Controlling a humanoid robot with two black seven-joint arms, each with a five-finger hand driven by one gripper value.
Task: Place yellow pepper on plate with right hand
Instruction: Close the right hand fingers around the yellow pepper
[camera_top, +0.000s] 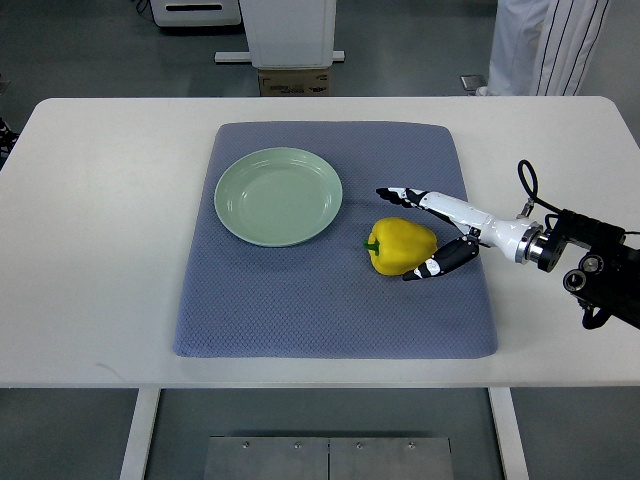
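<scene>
On the white counter (110, 250) lay a blue-grey textured cloth mat (330, 310). Toward its left stood a round, pale green plate (240, 215), bare. Just right of the plate, apart from it, the glossy yellow pepper (402, 244) rested on the mat, green stem pointing left. The right robot hand (412, 234) reached in from the right, its fingers spread wide around the pepper's far and near sides, not yet closed. The grasp seemed the step in hand; next, the fingers would need to close, lift, and carry leftward to the plate.
</scene>
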